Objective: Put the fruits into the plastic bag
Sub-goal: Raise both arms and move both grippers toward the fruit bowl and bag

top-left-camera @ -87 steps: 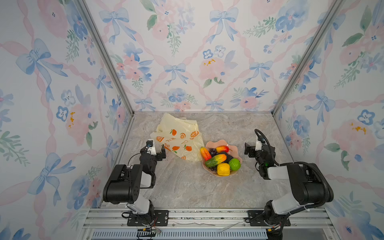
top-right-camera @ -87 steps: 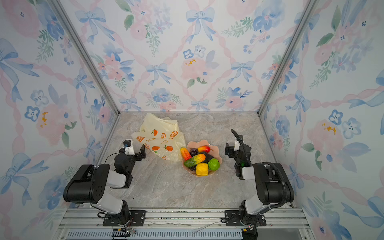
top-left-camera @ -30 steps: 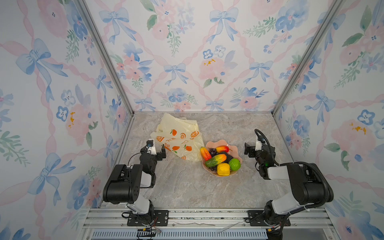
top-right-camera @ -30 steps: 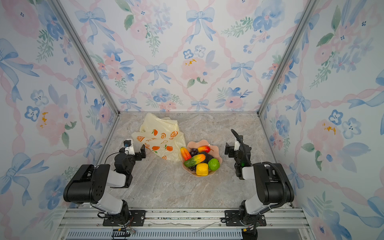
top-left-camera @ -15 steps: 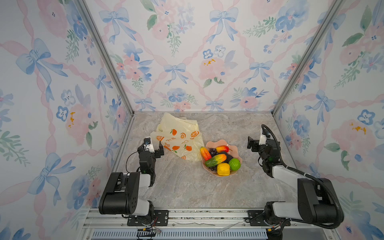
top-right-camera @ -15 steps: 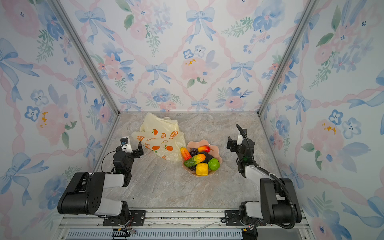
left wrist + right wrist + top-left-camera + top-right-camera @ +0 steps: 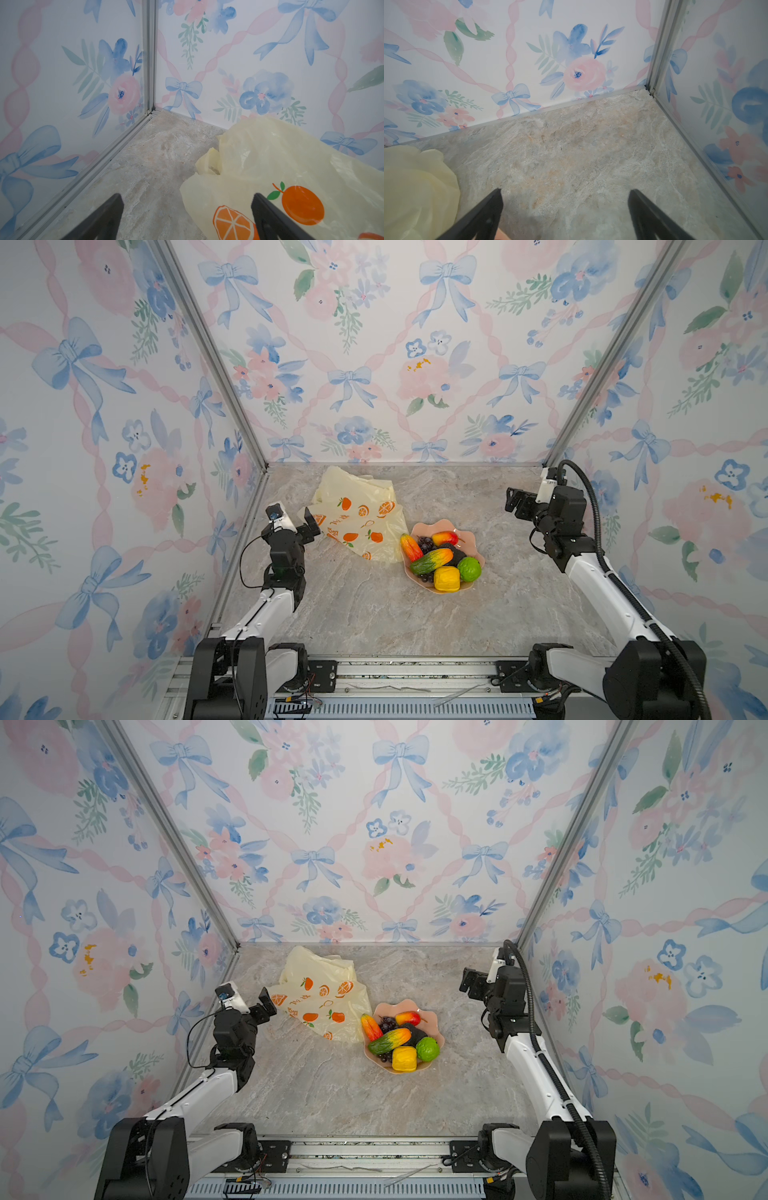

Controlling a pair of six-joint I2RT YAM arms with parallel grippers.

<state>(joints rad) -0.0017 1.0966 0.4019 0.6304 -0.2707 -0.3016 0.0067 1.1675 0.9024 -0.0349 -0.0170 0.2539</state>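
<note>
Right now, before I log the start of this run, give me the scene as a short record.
plastic bag: crumpled on the table, left of the dish; no fruit seen in it
fruits: lemon, lime, grape bunch, mangoes, green-orange piece, all in the pink dish
left gripper: open, empty, at the bag's left edge
right gripper: open, empty, right of the dish
progress: nothing bagged yet

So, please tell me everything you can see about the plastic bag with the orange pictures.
The plastic bag is thin, translucent, pale-yellow film printed with orange fruits and slices. It lies crumpled and rather flat on the marbled table, back left, mouth not visibly open, nothing seen inside. A folded flap, maybe a handle, shows in the left wrist view. Its near right edge reaches the pink dish; contact is unclear. The open left gripper hovers at its left corner, not gripping it.
</note>
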